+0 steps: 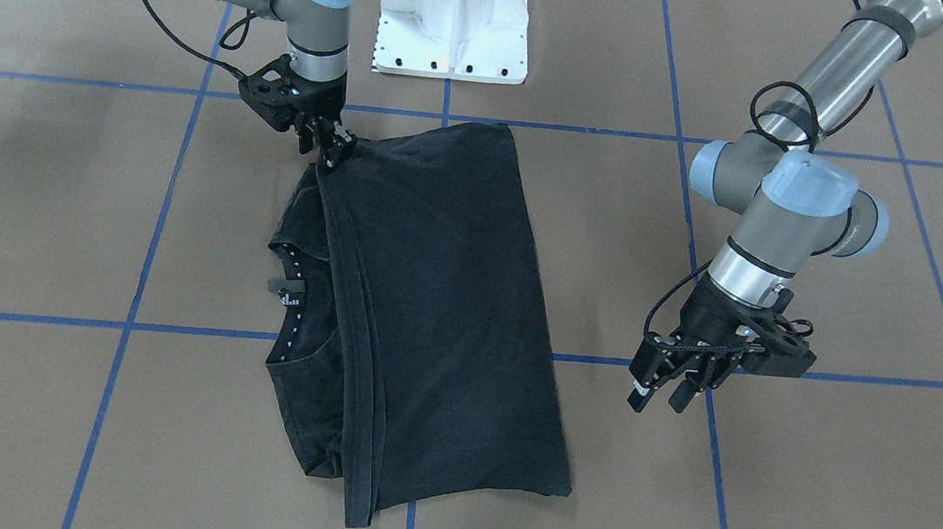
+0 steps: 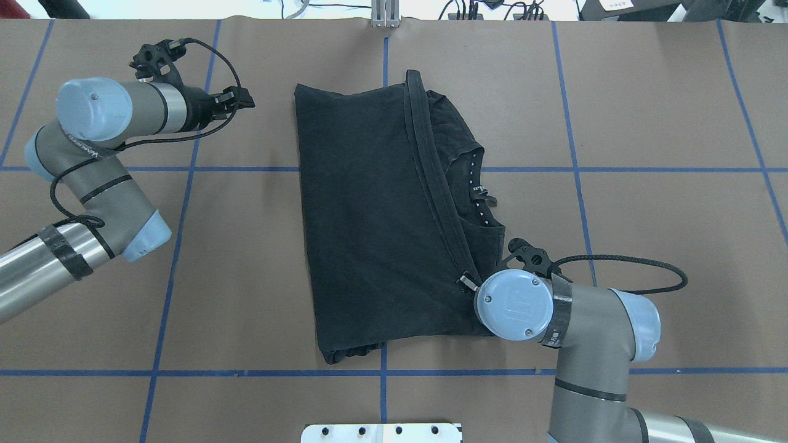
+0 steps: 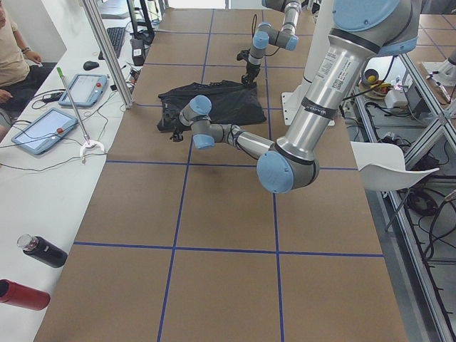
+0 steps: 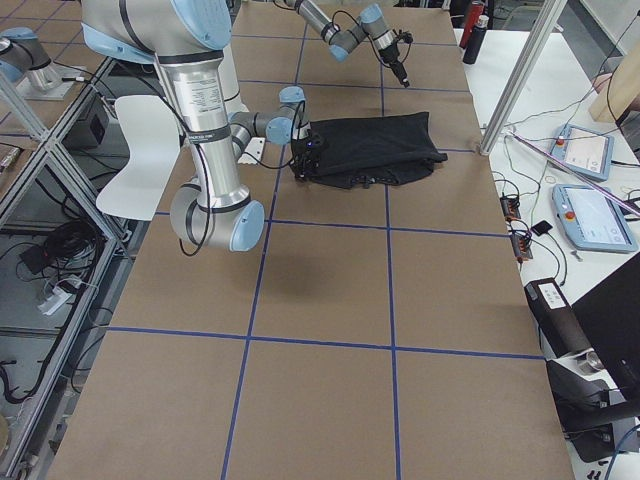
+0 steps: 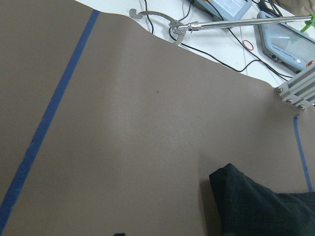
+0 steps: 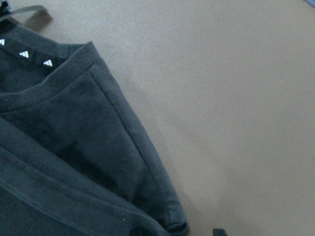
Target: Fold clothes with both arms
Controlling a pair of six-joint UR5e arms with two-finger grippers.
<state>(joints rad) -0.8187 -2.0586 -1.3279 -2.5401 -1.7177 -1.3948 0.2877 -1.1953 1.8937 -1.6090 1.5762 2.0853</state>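
The clothes are one black T-shirt, folded over on the brown table with its plain back up. The collar with a tag shows on my right side. My right gripper is closing on the hem corner nearest my base, and the doubled hem band runs away from it. The right wrist view shows the collar and a sleeve close below. My left gripper hangs open over bare table, well clear of the shirt's far left corner.
The white pedestal base stands at the table's near edge. Blue tape lines cross the brown cover. Beyond the far edge a white bench holds tablets, cables and bottles, and a person sits there.
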